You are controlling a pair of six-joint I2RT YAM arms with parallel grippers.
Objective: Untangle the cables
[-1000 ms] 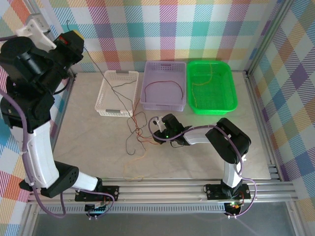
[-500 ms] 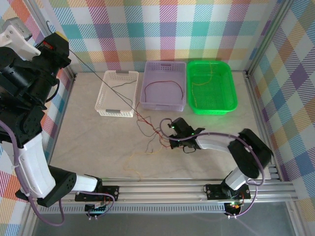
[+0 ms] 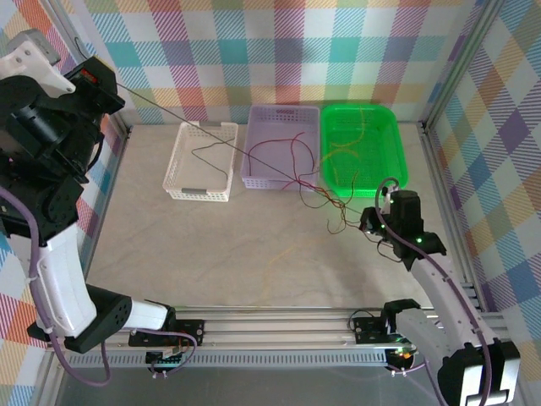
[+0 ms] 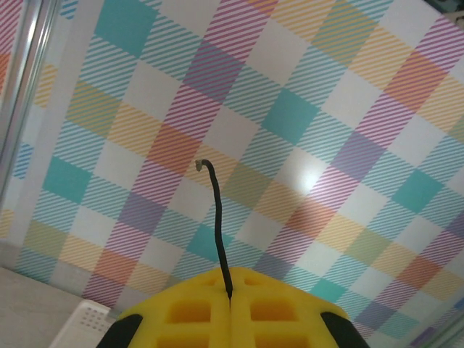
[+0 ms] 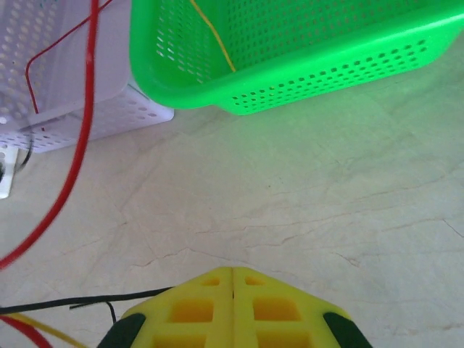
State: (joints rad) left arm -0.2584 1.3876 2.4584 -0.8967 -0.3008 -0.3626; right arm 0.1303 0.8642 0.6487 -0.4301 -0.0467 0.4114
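The cables (image 3: 336, 211) are hair-thin strands of red, yellow and black. A loose knot of them hangs over the bench (image 3: 211, 245), just near of the purple basket (image 3: 283, 109) and green basket (image 3: 399, 165). Red loops trail back across the purple one, and a single black strand runs taut to the far left, passing over the white basket (image 3: 177, 165). That strand ends at the left end effector (image 3: 100, 80), raised high against the checked wall (image 3: 338, 51). The left wrist view adds what the top view cannot: yellow fingers (image 4: 196, 312) clenched on the black wire, its short end curling up out of the seam. The right end effector (image 3: 374, 222) sits low on the right by the green basket's near corner, and the knot leads into it. Its wrist view shows the fingers pressed together, with black, yellow and red strands entering beneath them from the left. In the same view a red wire sweeps past the purple basket and a yellow one lies in the green basket.
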